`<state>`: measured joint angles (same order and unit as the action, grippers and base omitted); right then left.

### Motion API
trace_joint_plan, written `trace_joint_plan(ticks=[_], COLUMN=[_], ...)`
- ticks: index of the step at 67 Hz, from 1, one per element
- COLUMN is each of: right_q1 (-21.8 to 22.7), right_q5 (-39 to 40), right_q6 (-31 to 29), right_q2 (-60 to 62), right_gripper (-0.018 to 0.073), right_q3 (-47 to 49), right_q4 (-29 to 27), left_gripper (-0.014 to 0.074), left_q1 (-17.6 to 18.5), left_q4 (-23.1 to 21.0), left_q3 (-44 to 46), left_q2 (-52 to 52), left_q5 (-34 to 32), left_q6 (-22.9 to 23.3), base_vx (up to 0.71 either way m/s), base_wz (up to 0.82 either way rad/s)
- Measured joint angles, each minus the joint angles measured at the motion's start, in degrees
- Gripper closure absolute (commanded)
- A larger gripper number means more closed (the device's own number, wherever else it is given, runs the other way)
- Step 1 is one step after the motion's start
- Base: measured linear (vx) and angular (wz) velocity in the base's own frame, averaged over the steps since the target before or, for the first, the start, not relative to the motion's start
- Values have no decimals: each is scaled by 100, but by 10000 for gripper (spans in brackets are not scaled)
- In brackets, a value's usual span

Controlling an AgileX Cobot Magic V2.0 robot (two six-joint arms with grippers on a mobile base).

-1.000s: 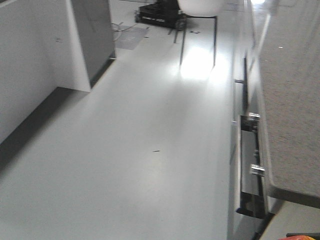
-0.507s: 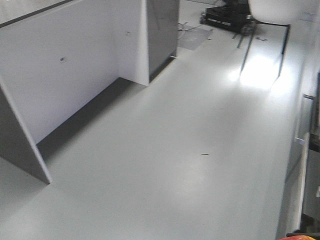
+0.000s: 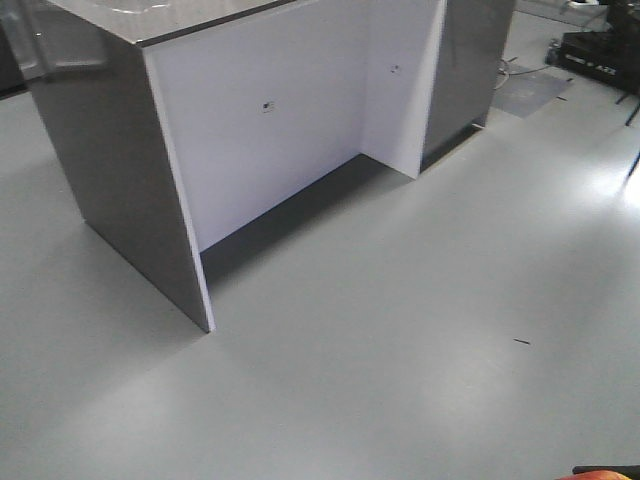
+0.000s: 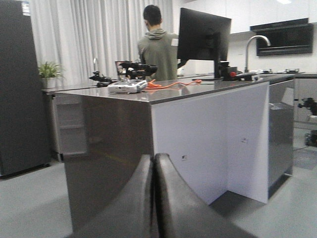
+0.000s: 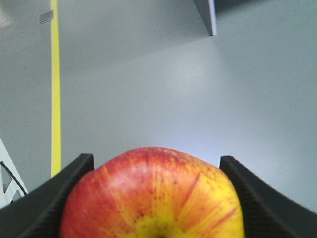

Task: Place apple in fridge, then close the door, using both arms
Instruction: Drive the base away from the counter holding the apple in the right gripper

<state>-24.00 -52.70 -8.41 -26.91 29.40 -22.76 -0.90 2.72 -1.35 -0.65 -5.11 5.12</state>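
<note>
The red and yellow apple (image 5: 153, 193) fills the bottom of the right wrist view, and my right gripper (image 5: 156, 159) is shut on it, a black finger against each side. A sliver of the apple (image 3: 600, 476) shows at the bottom right edge of the front view. My left gripper (image 4: 154, 159) is shut on nothing, its two fingers pressed together, pointing at the kitchen island. The fridge (image 4: 20, 89) stands tall and dark grey at the far left of the left wrist view. Its door cannot be made out from the dark front.
A kitchen island (image 3: 270, 130) with a grey end and white back panels stands ahead on the grey floor. A person (image 4: 158, 47) stands behind it beside a monitor (image 4: 203, 34). Yellow tape (image 5: 55, 89) runs along the floor. Black equipment (image 3: 600, 50) sits at the back right.
The front view has swung left: the stone-topped counter at the right has left the frame and the island has come into view. The apple sliver stays at the bottom right.
</note>
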Motion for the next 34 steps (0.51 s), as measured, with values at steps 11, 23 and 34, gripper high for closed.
trace_joint_plan(ticks=[11, 23, 34], right_q1=[0, 0, 0], right_q5=[0, 0, 0], right_q6=[0, 0, 0], right_q2=[0, 0, 0], right_gripper=[166, 166, 166], right_q3=[0, 0, 0], right_q4=[0, 0, 0], left_gripper=[603, 603, 603], left_q1=[0, 0, 0], left_q4=[0, 0, 0], left_q3=[0, 0, 0], left_q2=[0, 0, 0], left_q5=[0, 0, 0], left_q6=[0, 0, 0], base_vx=[5, 8, 11], base_wz=[54, 49, 43])
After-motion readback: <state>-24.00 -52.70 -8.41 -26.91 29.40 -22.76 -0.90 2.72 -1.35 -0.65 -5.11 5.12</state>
